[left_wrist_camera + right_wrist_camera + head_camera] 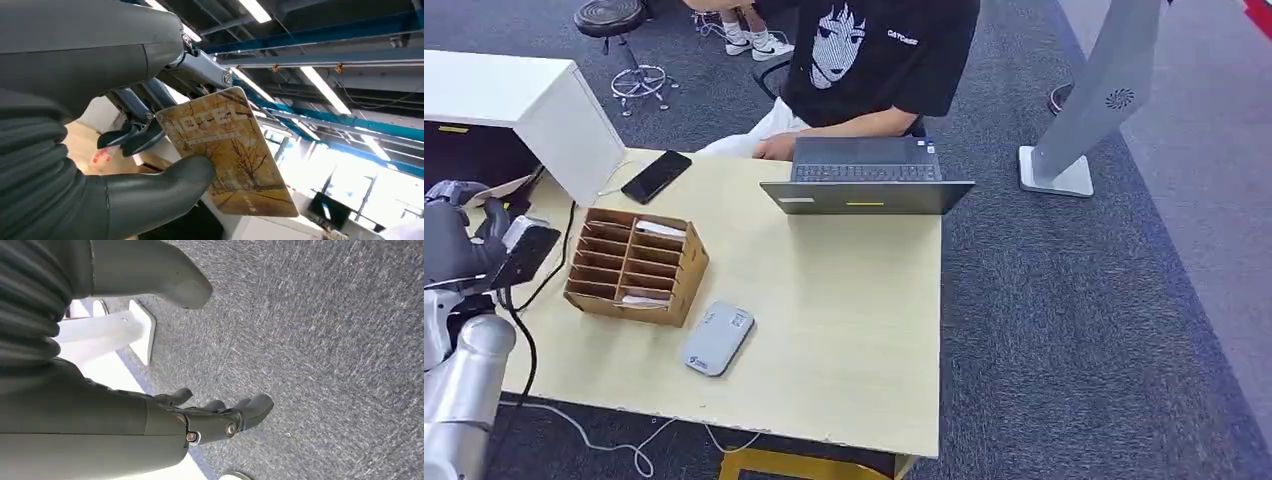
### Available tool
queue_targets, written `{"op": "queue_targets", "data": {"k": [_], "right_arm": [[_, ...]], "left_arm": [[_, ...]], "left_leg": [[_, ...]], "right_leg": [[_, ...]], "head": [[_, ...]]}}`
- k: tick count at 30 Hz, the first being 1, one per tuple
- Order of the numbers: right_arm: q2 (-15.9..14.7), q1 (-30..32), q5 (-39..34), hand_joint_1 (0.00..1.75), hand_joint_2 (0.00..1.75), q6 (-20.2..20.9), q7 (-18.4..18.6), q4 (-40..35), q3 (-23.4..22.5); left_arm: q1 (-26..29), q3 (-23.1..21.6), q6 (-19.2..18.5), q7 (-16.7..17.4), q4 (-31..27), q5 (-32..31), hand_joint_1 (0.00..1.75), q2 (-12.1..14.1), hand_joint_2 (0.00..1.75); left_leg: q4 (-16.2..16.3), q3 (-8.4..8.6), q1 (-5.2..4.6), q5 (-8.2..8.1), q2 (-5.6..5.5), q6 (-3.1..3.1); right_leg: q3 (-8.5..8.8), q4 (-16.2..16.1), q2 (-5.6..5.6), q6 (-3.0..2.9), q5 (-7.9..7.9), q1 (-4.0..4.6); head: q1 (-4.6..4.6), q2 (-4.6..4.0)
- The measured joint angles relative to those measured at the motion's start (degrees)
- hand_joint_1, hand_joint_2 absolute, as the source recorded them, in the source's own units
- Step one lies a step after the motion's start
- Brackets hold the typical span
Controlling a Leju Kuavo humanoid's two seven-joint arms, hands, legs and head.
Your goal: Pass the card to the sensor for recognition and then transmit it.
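Here the left hand [125,150] grips the card [227,152], thumb pressed on its printed face and darker fingers behind its upper edge. The card is a yellow-brown one with an autumn tree scene and pale lettering; it is raised in the air and tilted, its far corners free of any contact. In the head view the left arm [464,370] sits at the tabletop's left edge, beside the black cables that hang over that side.

The right hand [220,415] hangs over grey carpet [325,340], holding nothing, thumb apart, fingers loosely bent. A white base plate [142,332] stands on the carpet just beside it.

On the tabletop [854,330], a cardboard sorter box [636,265] with slotted compartments stands near the left side. The grey sensor [718,338] lies just beside the box's near corner, towards the front edge. Bare wood runs from the sensor to the right edge. At the far edge an open laptop [867,180] stands, with a seated person [874,60] behind it. A black phone [656,176] lies at the far left, next to a white cabinet [534,105].
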Motion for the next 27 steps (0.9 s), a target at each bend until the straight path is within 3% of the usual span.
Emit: {"op": "queue_targets", "data": {"k": [5,12,19,27], "right_arm": [[0.0,-0.1,-1.0,0.00,1.75,-0.2,-0.2,0.3,0.1],[0.2,-0.2,-2.2,0.00,1.75,-0.6,-0.5,1.1,0.9],[1.0,-0.3,-4.1,0.00,1.75,-1.2,-1.3,2.7,1.6],[1.8,-0.4,-6.1,0.00,1.75,-1.9,-2.3,4.7,2.2]], "left_arm": [[1.2,-4.6,-5.2,0.1,-6.8,0.3,1.75,-2.2,1.75],[4.1,-14.2,-7.7,0.7,-17.8,-1.2,1.75,-5.1,1.75],[7.5,-21.2,-13.1,1.2,-27.2,2.0,1.75,-5.6,1.75],[12.7,-24.4,-14.1,1.2,-32.3,0.8,1.75,-5.4,1.75]], "left_leg": [[0.0,0.00,-0.03,0.00,-0.02,0.00],[0.0,-0.02,-0.05,-0.01,0.02,0.01],[0.0,-0.01,-0.04,-0.01,0.03,0.01],[0.0,-0.01,-0.03,-0.01,0.03,0.01]], "right_leg": [[0.02,0.0,-0.03,0.01,0.00,-0.02],[-0.02,0.0,0.04,0.06,0.04,-0.04],[-0.01,0.0,0.05,0.06,0.04,-0.04],[-0.02,0.0,0.05,0.06,0.04,-0.03]], "head": [[0.00,0.00],[0.02,0.00],[0.00,0.00],[0.00,0.00]]}}
